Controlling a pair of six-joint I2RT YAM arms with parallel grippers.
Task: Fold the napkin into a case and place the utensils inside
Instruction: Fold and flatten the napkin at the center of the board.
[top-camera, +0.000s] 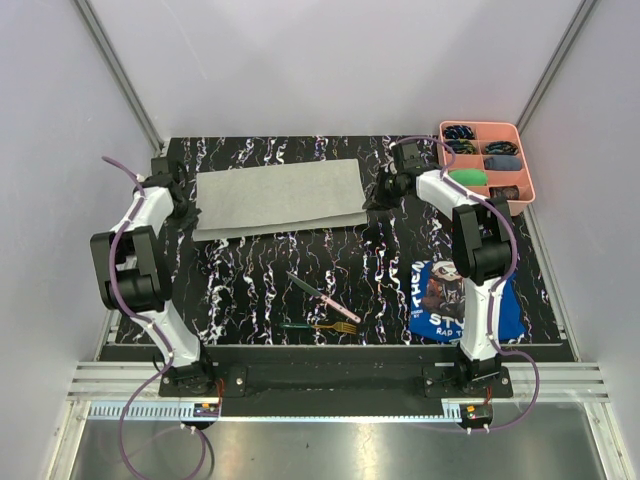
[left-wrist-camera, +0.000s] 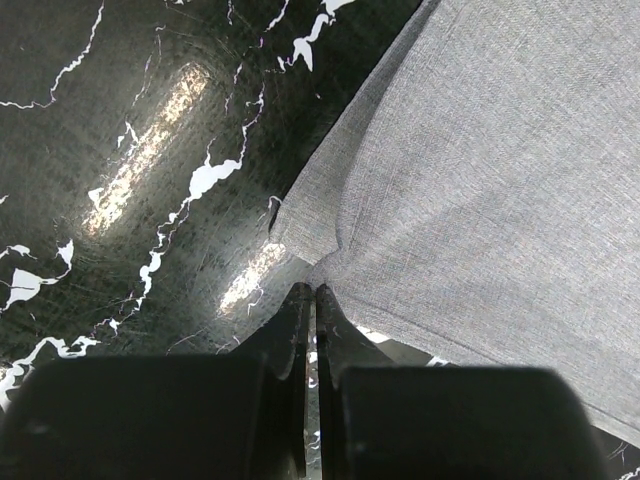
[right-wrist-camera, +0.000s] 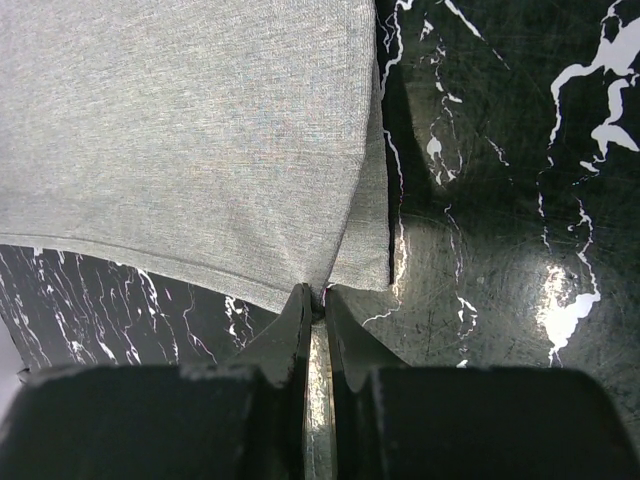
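The napkin (top-camera: 280, 197) lies flat as a long light grey rectangle on the black marbled table (top-camera: 260, 280). My left gripper (left-wrist-camera: 312, 292) is pinched tight on the napkin's left end, and the cloth puckers into its tips. My right gripper (right-wrist-camera: 318, 295) is clamped the same way on a right-hand corner. Seen from above, both grippers blur into the dark table. Nearer than the napkin lie the knife (top-camera: 325, 293) and the fork (top-camera: 325, 326). To the napkin's right sits a pink tray (top-camera: 480, 125), its contents hard to make out.
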